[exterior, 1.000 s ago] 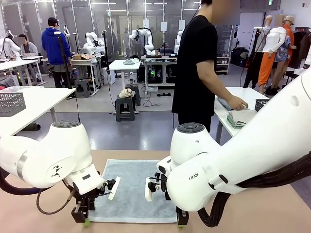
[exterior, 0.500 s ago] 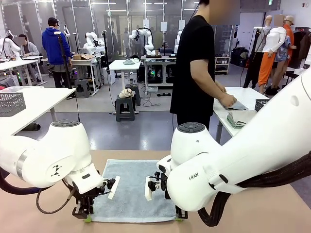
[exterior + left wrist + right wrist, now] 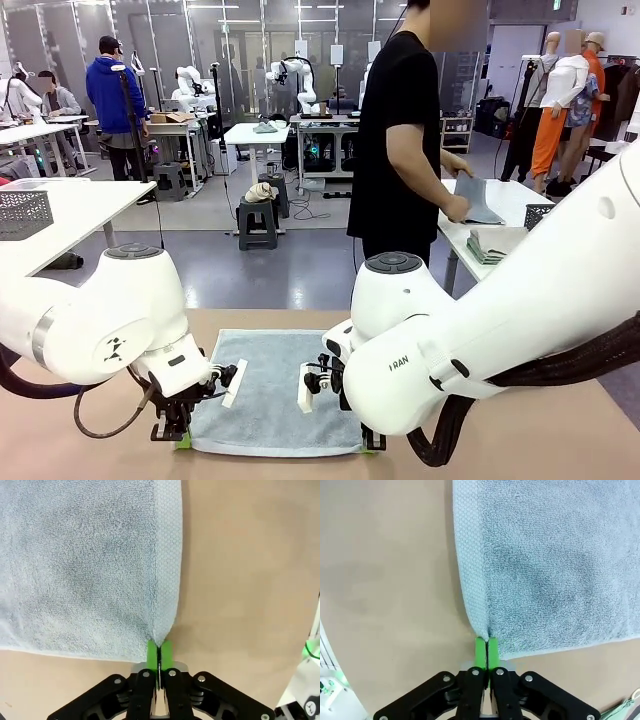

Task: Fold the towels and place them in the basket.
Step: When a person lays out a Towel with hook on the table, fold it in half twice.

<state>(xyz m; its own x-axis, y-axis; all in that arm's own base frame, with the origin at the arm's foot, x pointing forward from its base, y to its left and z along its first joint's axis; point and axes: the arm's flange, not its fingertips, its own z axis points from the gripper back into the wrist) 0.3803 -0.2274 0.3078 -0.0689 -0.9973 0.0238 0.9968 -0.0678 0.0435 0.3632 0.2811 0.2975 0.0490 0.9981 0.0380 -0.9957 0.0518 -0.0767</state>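
Two near corners of the towel [image 3: 275, 385] are clenched by left end effector [image 3: 159, 645] and right end effector [image 3: 486, 642].

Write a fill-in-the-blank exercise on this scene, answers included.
The left end effector is shut on one ____ of the blue-grey towel.
The right end effector grips with ____ pads.
The towel lies spread on the ____.
The person wears a ____ T-shirt.
Answers: corner; green; table; black.
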